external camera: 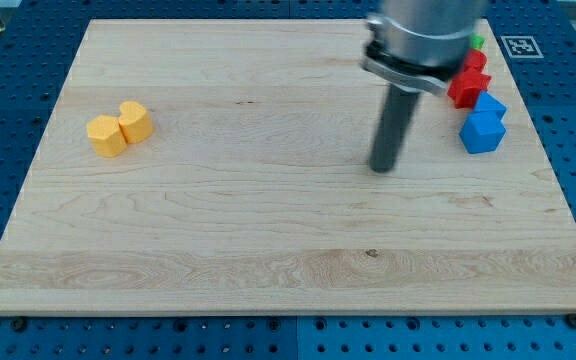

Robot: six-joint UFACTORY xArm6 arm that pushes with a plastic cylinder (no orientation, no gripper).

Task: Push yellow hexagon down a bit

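1. Nearest the view's bottom: the wooden board (268, 270) is bare, so there is room to push downward.
2. My tip (383, 168) sits right of centre, touching no block. No jaws here, just a bare rod; nothing is pinched or held.
3. 2 yellow blocks lie at the view's left, touching or nearly so. The yellow hexagon (135, 120) looks to be the lower-left one; its yellow neighbour (106, 135) sits just beside it, upper-right. Shapes are small, so this is a judgement.
4. Plan: bring the tip across to just above the hexagon, centred on its top edge, then slide straight down a short way.
5. Risk: an off-centre contact may drag the neighbour along.
6. Farthest, at the view's right: blue blocks (483, 125), red blocks (468, 82), a green block (477, 42), well apart from the work.
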